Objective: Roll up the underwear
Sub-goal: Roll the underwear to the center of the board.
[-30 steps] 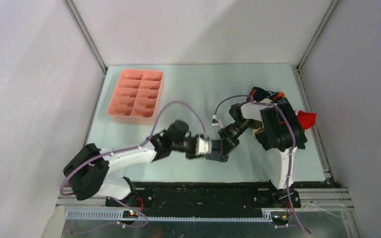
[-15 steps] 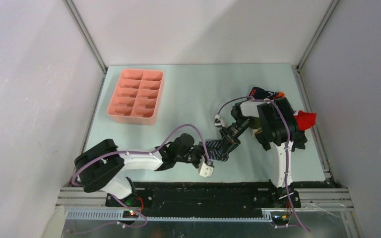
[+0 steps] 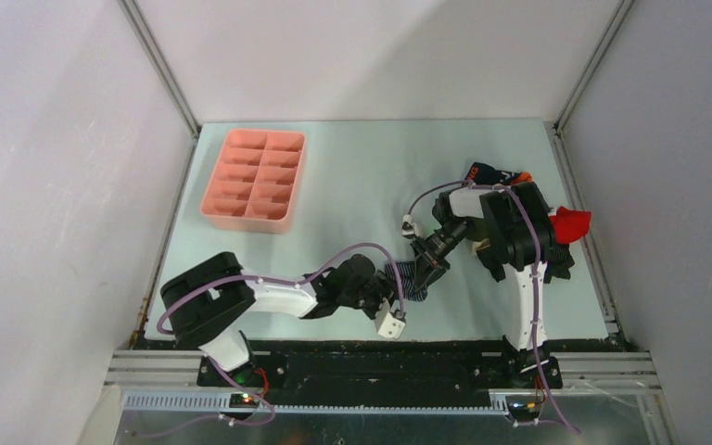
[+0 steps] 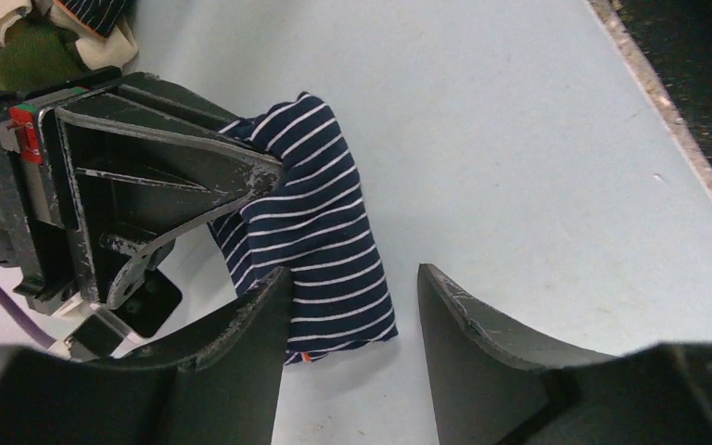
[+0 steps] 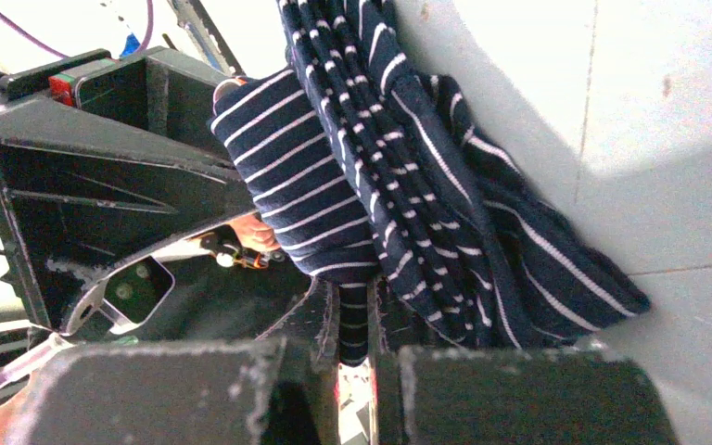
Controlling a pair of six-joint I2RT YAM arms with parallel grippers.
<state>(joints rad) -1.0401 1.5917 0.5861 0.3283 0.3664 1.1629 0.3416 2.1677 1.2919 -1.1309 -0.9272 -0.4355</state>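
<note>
Top view: striped underwear (image 3: 410, 278) is seen on the table (image 3: 352, 167), centre-right near the front edge, betw. the left gripper (image 3: 399, 295) and right gripper (image 3: 426, 268). Jaw states can't be read from here. A pink tray (image 3: 252, 181) is set well apart at far left. More underwear is heaped by the right arm, incl. a black-orange piece (image 3: 496, 173) and a red piece (image 3: 572, 222).

L wrist view: left gripper jaws are held apart and nothing is clamped. The cloth's lower edge is overlapped by one finger (image 4: 241, 343).

R wrist view: right gripper fingers (image 5: 320, 320) are pressed together on a thin fold of the striped cloth. The rest is bunched against the table, a detail shown only here.
</note>
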